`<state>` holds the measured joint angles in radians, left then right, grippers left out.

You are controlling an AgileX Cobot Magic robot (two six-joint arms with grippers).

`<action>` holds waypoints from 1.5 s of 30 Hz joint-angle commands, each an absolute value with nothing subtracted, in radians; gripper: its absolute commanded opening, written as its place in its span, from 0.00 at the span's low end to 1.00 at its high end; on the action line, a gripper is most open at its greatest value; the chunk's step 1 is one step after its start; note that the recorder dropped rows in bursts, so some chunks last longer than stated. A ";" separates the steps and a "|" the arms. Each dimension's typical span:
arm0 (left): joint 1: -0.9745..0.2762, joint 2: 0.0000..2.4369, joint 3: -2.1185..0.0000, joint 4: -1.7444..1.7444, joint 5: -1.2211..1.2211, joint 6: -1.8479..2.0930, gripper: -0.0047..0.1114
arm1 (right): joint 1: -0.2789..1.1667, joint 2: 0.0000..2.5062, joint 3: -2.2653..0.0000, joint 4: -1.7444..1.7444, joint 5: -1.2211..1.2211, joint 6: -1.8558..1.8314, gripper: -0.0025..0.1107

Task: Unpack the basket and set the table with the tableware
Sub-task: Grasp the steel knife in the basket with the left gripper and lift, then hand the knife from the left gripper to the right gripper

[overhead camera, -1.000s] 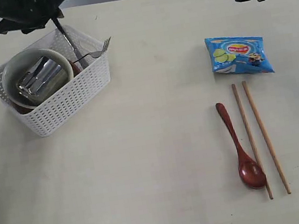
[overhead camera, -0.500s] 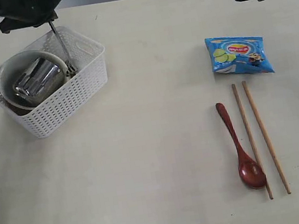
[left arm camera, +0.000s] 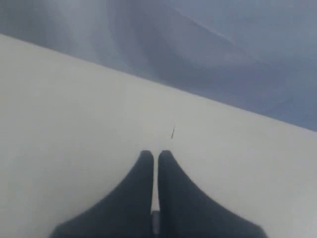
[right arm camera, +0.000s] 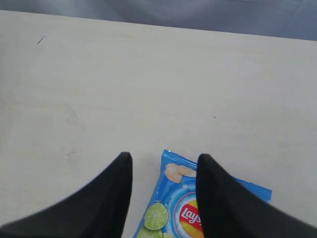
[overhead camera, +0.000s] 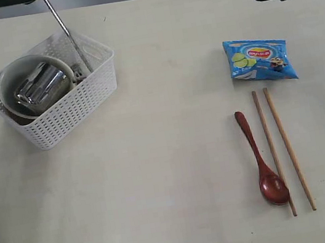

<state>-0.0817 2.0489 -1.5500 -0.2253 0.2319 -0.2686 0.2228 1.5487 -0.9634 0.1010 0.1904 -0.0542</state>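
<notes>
Left claw (left arm camera: 155,153) is gripping a thin steel utensil (overhead camera: 61,27), hanging steeply, tip pointing down at the basket (overhead camera: 78,104), far-left desk (overhead camera: 159,178) corner.

Ext overhead; wrist cams skim table (left arm camera: 74,124).

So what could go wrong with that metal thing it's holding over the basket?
The left fingers pinch the thin steel utensil only at its top end, so it might swing or slip out. Its lower tip is down by the bowl inside the basket, so it could catch the rim and tug the basket along.
</notes>
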 commanded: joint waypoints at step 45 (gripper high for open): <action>-0.140 1.618 -1.302 -1.202 0.900 0.804 0.04 | 0.683 1.302 -0.878 0.165 0.261 -0.131 0.53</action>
<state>-0.1393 1.6281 -1.3306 -1.0366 0.8418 0.6881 0.6168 1.3049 -0.9120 0.1456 0.3178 -0.1215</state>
